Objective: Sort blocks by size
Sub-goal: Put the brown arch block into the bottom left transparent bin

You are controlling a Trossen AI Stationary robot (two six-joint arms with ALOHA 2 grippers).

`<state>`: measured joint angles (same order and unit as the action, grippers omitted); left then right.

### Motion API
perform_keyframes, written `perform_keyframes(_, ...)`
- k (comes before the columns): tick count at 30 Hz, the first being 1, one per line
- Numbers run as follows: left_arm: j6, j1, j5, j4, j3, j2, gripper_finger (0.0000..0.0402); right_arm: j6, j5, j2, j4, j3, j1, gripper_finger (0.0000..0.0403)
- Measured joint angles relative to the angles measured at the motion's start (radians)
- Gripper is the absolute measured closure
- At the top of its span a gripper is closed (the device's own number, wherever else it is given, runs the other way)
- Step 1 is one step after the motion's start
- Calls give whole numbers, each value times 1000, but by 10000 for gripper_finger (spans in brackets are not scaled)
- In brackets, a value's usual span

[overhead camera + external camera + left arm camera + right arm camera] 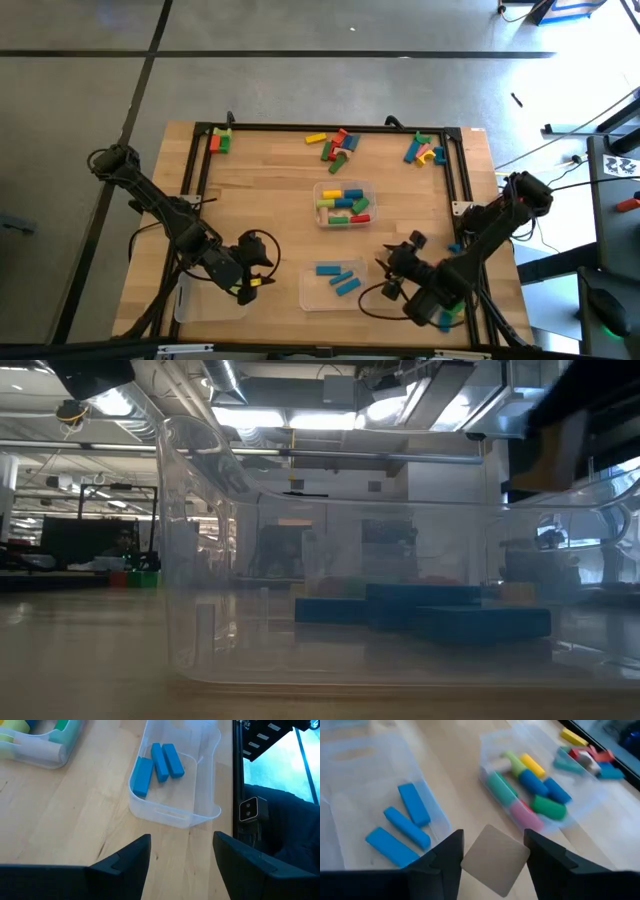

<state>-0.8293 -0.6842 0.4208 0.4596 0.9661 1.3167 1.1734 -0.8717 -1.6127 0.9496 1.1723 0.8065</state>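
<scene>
The right gripper [493, 851] is holding a tan block between its jaws, moving well above the table just right of the near tray [335, 283]. In the right wrist view the tan block is filling the gap, three blue blocks [405, 827] are lying in the near tray to one side, and a mixed heap of green, yellow, blue and pink blocks [530, 787] is filling the centre tray to the other.

The left gripper [181, 852] is standing released and empty, poised over the table just beside the near tray and looking across at the same three blue bars.

Judging by the layout, the step in hand is carrying the held block to where it is to go. To do it well, the working claw is probably best taken over a free spot there, with the fingers kept firm on the block, so that they are not nudging the pile or catching a tray wall on the way down. The clear walls are hard to see, so approaching from above looks safer than sliding in.

Unsorted blocks are lying in three groups along the far edge: a small cluster [220, 141] at the far left corner, a spread [335, 145] at the middle, and another [424, 150] toward the far right.

The right arm is folding in from the table's right edge, its elbow bent and its wrist pointing toward the centre. The left arm is stretching from the left edge toward the near side, its wrist angled toward the near tray.
</scene>
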Motion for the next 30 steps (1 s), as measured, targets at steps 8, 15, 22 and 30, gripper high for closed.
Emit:
perform_keyframes(8, 8, 0, 49, 0, 0, 0, 192, -479, 53, 0, -415, 0, -130, 224)
perform_keyframes(15, 76, 16, 146, -9, 0, 0, 192, -826, 224, -59, -829, -6, -233, 224)
perform_keyframes(22, 179, 49, 155, -70, 0, 0, 192, -994, 431, -168, -1178, -6, -331, 221)
perform_keyframes(30, 271, 84, 154, -122, 0, 0, 192, -1048, 606, -313, -1520, -5, -418, 222)
